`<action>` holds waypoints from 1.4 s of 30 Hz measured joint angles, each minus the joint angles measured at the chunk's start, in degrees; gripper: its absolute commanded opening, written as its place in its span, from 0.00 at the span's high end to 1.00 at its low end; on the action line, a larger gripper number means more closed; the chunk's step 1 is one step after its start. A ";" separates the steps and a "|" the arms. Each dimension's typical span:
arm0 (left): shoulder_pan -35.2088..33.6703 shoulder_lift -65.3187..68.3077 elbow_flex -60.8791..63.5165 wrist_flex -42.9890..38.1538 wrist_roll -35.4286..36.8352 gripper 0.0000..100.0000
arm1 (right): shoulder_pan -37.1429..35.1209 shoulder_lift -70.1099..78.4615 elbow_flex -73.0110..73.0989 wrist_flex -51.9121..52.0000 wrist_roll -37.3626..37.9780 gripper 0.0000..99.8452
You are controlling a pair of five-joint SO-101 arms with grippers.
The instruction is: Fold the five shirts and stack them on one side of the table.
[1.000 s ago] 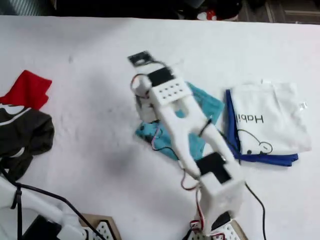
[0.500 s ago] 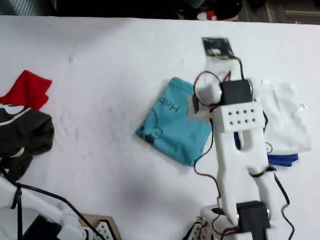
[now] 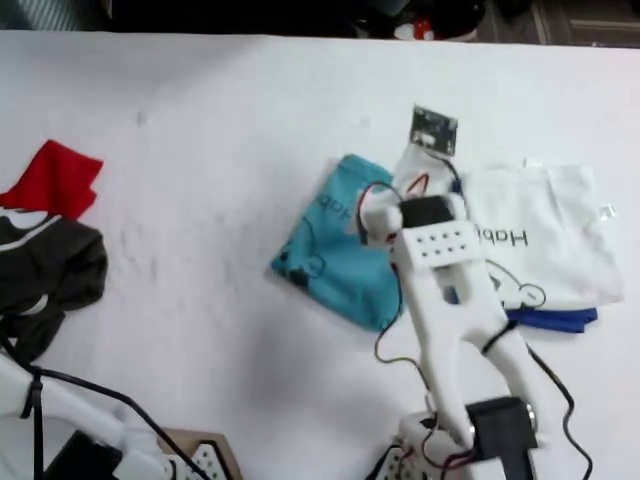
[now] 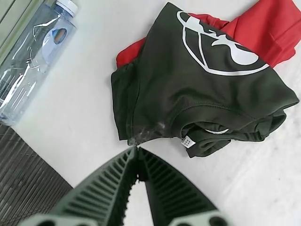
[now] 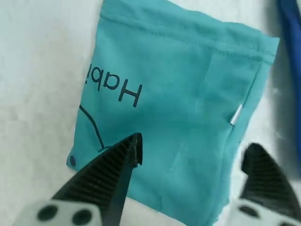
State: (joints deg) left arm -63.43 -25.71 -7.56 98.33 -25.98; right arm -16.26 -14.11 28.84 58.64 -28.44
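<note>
R pincer open over folded teal shirt; L pincer closed, empty. Risk: pinching top layer only, fold unravels on lift.

teal shirt: the side toward the white shirt lies hidden under the right arm; the hem nearest the right claw is masked by its fingers.
blue shirt: buried beneath the white shirt, a thin rim peeking out.
red shirt: beyond the left claw, mostly under the dark shirt, cut off by the picture's edge.
bottle: off to the left claw's side, cropped.
left arm: cropped at the desk corner.
</note>
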 measured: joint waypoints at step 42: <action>3.25 0.00 0.00 0.00 0.00 0.98 | 10.46 7.91 -16.18 12.92 39.38 0.98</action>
State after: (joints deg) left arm -60.18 -25.71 -7.56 98.33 -25.98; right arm -5.80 -6.20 12.66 71.56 10.95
